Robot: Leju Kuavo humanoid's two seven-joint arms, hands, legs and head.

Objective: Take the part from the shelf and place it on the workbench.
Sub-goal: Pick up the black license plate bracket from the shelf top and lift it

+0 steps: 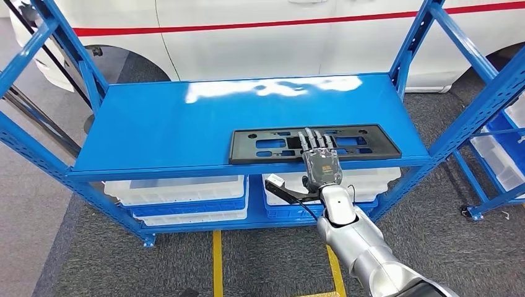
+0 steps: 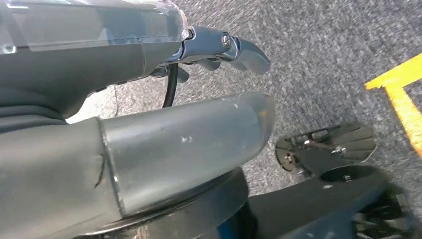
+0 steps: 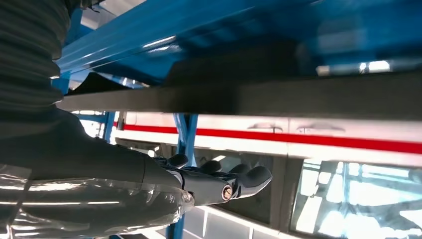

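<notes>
White and blue bins [image 1: 176,189] under shelf [image 1: 155,124]; right hand [image 1: 321,162] fingers [image 1: 309,141] outstretched over part [image 1: 260,145], nothing held.

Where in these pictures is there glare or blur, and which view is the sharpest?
Head view: sharpest overall; white glare lies on the back of the blue shelf, while the black part and the right hand look crisp. Right wrist view: the shelf edge and the part's underside are soft and smeared. Left wrist view: the left hand is close and blurred; the grey floor is sharper.
</notes>
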